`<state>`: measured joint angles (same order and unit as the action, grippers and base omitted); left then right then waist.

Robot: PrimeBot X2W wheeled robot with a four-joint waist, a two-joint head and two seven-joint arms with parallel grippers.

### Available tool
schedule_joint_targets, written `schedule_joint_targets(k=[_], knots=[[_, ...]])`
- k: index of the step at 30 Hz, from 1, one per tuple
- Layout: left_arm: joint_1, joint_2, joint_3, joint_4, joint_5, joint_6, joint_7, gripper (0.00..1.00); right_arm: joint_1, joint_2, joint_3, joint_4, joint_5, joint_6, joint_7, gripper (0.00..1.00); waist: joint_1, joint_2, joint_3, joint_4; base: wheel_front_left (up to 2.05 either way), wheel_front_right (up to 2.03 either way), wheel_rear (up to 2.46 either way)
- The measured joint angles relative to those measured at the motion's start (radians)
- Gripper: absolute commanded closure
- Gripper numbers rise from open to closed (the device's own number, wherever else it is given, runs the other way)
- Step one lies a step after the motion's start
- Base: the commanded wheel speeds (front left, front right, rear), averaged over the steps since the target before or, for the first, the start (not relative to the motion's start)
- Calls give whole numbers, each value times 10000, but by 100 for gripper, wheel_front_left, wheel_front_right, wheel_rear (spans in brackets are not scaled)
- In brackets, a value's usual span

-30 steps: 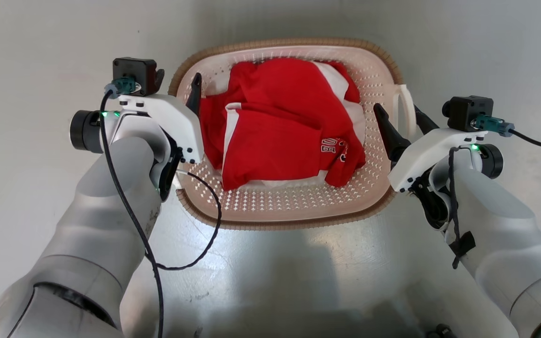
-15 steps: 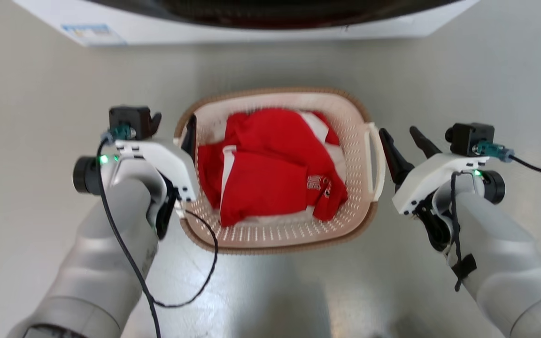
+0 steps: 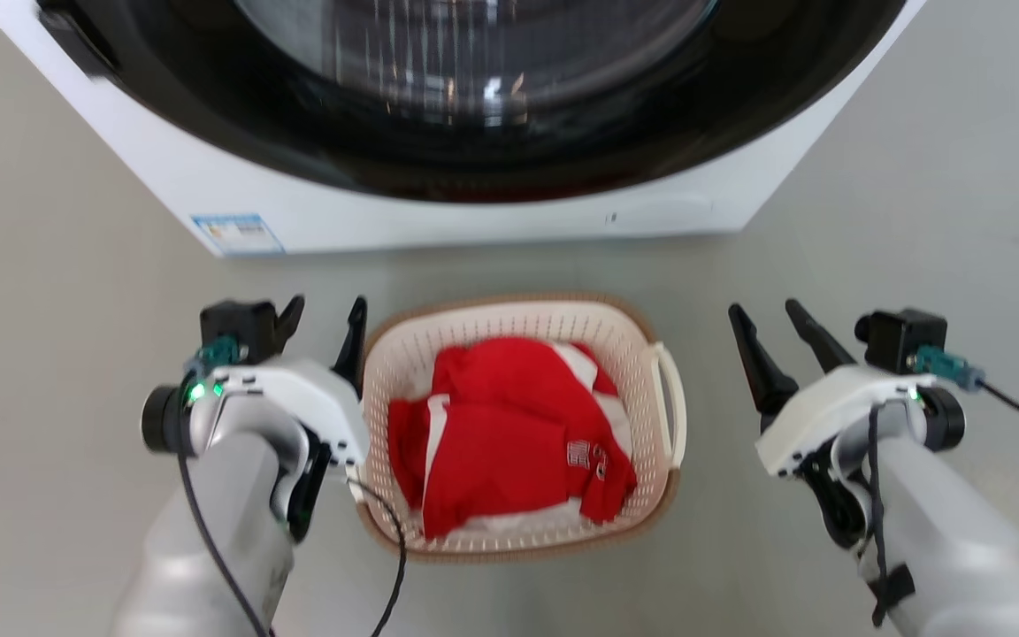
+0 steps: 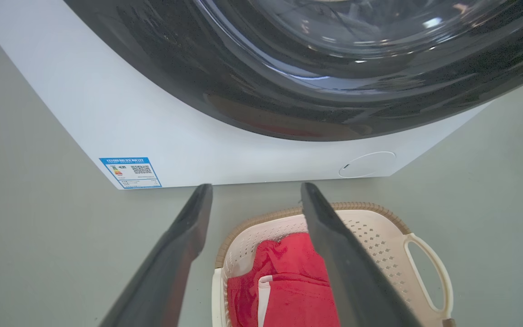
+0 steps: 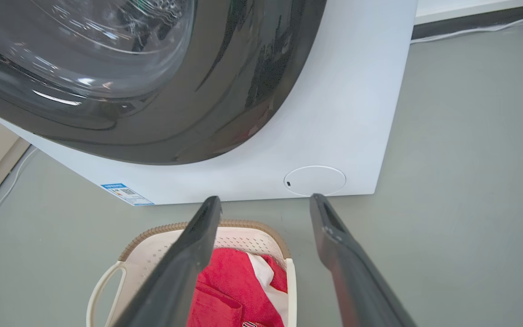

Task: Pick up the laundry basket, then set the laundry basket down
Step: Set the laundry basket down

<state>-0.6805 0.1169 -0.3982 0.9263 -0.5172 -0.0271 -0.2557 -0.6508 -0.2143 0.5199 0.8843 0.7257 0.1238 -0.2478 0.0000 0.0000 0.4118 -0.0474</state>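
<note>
The laundry basket (image 3: 509,320) stands on the floor (image 3: 32,265) before the washing machine (image 3: 474,221), a red garment (image 3: 509,425) inside it. The left gripper (image 3: 325,310), fingers spread and empty, is raised above its rim, not touching. The right gripper (image 3: 762,310), also spread and empty, is apart from the handle (image 3: 674,398).

Left gripper (image 3: 326,310) at 8 o'clock in head view, fingers spread, pointing 12–1. Right gripper (image 3: 762,310) at 4 o'clock, fingers spread, pointing 11. Left forearm (image 3: 169,557) enters from 7, right forearm (image 3: 952,531) from 5.
</note>
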Motion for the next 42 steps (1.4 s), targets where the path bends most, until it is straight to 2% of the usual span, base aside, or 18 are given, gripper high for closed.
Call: schedule_joint_targets(k=[12,27,37,42], knots=[[1974,-130,1588,-2031,1394,-10,0,0,2063,40,-2280,-2424,-1952,0,-2,0,0,0,-1849,52,0,0,0],[3971,-575,3271,-4832,2399,-345,0,0,3804,391,-4132,-4834,-3425,0,-2,0,0,0,-2797,270,0,0,0],[5539,-771,3609,-6594,2571,-447,-2,0,5062,813,-5189,-6412,-4073,0,-2,0,0,0,-3356,382,0,0,0],[6036,-767,3603,-7014,2464,-533,0,0,5544,986,-5542,-6761,-4268,0,-2,0,0,0,-3558,446,0,0,0]])
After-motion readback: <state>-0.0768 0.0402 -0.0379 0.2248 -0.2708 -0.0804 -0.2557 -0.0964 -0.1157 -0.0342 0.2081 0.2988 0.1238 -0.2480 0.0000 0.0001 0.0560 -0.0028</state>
